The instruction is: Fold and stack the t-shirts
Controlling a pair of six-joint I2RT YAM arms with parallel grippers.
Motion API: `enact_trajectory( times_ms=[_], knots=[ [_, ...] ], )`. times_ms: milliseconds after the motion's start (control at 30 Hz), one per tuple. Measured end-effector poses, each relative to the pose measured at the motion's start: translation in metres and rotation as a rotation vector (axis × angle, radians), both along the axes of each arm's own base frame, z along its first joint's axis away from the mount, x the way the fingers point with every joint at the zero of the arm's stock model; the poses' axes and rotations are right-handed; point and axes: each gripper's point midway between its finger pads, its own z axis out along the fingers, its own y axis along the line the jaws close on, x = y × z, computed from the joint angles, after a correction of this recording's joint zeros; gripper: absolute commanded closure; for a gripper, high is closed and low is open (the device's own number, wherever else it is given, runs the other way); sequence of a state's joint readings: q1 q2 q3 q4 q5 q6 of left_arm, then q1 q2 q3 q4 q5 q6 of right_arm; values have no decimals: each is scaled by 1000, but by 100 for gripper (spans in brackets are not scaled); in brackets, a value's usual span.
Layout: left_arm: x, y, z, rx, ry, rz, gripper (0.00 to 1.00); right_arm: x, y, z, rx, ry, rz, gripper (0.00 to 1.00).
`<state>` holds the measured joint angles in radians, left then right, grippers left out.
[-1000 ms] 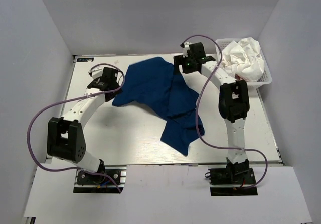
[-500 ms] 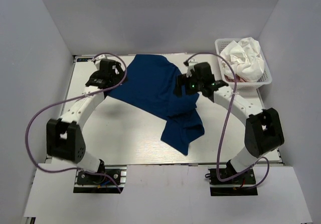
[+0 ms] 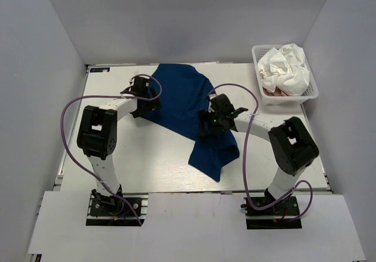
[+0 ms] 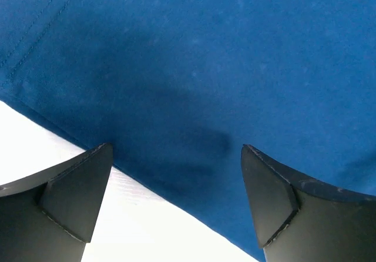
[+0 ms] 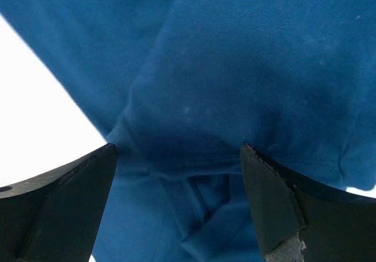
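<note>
The rumpled navy blue cloth t-shirt (image 3: 176, 91) is spread across the middle of the white table (image 3: 147, 156). The left gripper (image 4: 176, 150) and right gripper (image 5: 179, 147) are held over it, fingers wide apart, nothing gripped.

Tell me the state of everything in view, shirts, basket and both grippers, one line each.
navy t-shirt: rumpled on the table, not folded.
white t-shirt: crumpled in the basket.
pink t-shirt: in the basket, mostly hidden under the white one.
basket: upright, at the table's far right corner.
left gripper: open over the navy shirt's edge, holding nothing.
right gripper: open over a bunched fold, holding nothing.
</note>
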<state>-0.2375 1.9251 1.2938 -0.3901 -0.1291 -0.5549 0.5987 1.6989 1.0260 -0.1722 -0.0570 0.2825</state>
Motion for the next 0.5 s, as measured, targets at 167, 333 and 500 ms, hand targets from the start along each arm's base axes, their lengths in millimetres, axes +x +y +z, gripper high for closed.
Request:
enact_trajectory(
  times_ms=[167,333,500],
  knots=[
    [-8,3,-10,8,12,-2,0,14,10,-17,-40,3,-42,47],
    [-15,12,-11,40,2,23,0,31,15,-24,-53,-2,-124,100],
    [-25,26,-15,95,20,70,0,42,-6,-20,-99,-30,-226,100]
  ],
)
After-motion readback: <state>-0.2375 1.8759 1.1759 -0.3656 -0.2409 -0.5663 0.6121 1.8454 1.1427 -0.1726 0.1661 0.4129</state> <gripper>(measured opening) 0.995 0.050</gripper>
